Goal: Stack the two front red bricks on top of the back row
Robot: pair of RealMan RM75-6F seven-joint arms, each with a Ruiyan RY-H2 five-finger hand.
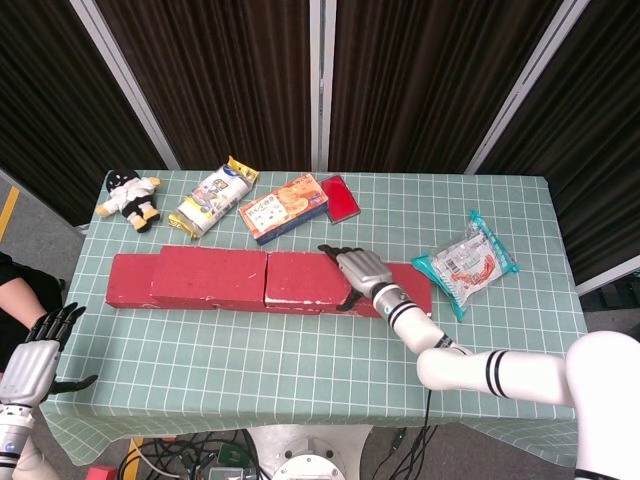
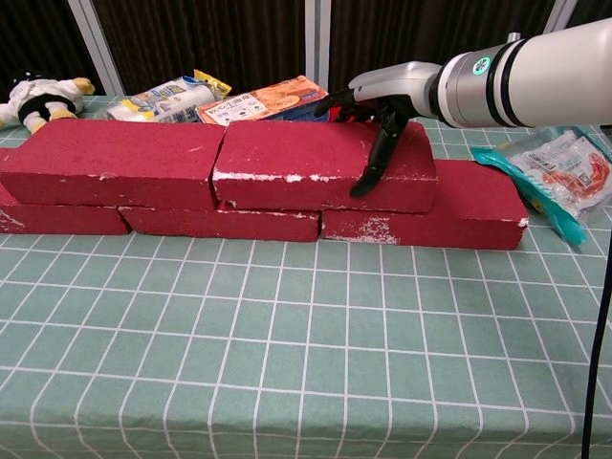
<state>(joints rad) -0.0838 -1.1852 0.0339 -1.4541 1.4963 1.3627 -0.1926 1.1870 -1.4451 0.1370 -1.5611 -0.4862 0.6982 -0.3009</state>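
Two red bricks lie on top of the back row of red bricks. The upper left brick sits beside the upper right brick, their ends nearly touching. My right hand grips the right end of the upper right brick, with its thumb down the front face and its fingers over the top towards the back. My left hand hangs off the table's near left corner with its fingers spread, holding nothing.
Behind the bricks lie a plush doll, a snack bag, an orange box and a red packet. A clear snack pouch lies to the right of the row. The checked cloth spreads in front of the bricks.
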